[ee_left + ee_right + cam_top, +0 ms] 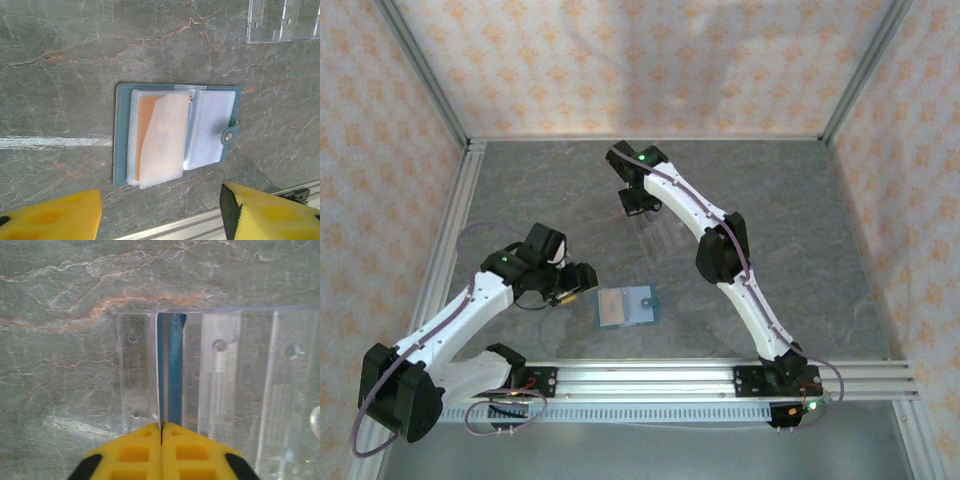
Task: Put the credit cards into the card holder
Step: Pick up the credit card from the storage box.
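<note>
The card holder (626, 306) lies open on the table, a teal wallet (120, 135) with clear sleeves; an orange-red card (147, 120) sits inside a left sleeve. My left gripper (576, 283) hovers just left of it, open, its yellow fingers (55, 215) wide apart with nothing between them. At the back, my right gripper (640, 207) is shut (161, 429) on the near edge of a thin credit card (170, 370). That card is seen edge-on, looks blue, and stands upright in a slot of the clear plastic rack (225, 390).
The clear rack (665, 235) stands mid-table, behind the card holder, its corner in the left wrist view (282, 20). An aluminium rail (720, 375) runs along the near edge, close to the left fingers (200, 225). Patterned walls enclose the table.
</note>
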Controlling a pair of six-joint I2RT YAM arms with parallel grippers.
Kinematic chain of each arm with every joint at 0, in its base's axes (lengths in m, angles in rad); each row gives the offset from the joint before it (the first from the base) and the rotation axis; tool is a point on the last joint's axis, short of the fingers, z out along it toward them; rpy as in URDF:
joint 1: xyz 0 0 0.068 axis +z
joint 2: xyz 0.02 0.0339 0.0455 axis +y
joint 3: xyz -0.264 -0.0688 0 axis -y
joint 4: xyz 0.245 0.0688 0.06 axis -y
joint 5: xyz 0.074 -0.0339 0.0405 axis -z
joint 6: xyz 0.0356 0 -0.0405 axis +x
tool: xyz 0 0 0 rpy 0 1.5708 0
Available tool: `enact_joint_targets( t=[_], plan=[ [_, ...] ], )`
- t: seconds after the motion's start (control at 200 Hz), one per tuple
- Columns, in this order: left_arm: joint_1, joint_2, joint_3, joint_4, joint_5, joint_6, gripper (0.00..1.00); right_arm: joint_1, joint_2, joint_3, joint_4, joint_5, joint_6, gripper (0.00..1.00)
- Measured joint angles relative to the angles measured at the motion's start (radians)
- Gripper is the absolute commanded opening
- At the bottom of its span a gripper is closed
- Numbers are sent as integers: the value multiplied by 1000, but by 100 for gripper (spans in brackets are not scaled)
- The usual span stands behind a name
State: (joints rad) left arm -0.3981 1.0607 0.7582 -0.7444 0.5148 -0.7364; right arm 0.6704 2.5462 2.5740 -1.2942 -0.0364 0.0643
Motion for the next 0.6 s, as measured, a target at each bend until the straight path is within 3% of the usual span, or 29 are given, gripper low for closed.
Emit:
enact_joint_targets(
  t=[0.335,0.6],
  plan=[
    [0,29,-26,4,6,2,67,0,-32,-1,1,60,-11,0],
    [-1,146,-24,33,25,18,69,1,-242,-26,25,69,-10,0]
  ],
)
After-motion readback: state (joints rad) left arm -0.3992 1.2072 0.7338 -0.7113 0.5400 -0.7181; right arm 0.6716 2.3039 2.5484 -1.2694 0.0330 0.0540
